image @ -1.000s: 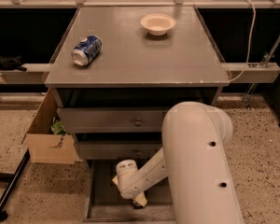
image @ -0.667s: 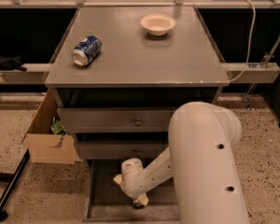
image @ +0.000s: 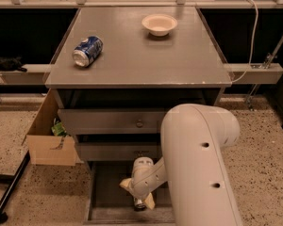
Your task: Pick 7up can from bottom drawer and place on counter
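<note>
One second on, sunk slightly lower into the shallow grey bottom drawer (image: 107,196) with the cream-tipped end effector (image: 137,199) right over the small silvery 7up can (image: 140,204), still wide open, so not yet grasping, with the lift to the broad grey counter (image: 146,58) ahead.

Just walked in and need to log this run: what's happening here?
A white robot arm reaches down into the open bottom drawer of a grey cabinet. Its tool sits low in the drawer, right over a small silvery can; it is open and not gripping it yet. On the counter above lie a blue-and-white can on its side and a pale bowl.
</note>
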### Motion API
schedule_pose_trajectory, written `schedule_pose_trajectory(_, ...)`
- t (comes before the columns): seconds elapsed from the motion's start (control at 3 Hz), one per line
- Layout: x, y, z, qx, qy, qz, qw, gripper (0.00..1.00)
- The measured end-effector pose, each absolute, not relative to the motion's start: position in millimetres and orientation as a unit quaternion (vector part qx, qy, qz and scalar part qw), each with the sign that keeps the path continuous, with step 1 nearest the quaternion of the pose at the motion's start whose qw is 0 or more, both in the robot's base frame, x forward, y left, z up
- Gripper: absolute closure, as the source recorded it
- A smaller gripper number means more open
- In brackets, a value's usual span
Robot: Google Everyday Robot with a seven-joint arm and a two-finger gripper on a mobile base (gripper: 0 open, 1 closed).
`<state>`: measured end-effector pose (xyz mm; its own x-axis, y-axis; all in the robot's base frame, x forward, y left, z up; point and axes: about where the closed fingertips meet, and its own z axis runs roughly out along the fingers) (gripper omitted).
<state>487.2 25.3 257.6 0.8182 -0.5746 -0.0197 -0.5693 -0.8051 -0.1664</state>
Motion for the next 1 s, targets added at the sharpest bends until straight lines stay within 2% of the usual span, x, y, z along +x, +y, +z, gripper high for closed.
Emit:
schedule_pose_trajectory(0.33, 498, 2, 234, -0.951, 0.3, -0.051, 0.051, 0.0)
schedule_pose_trajectory(1.0, 493, 12, 250, -0.957, 0.277, -0.077, 0.052, 0.0)
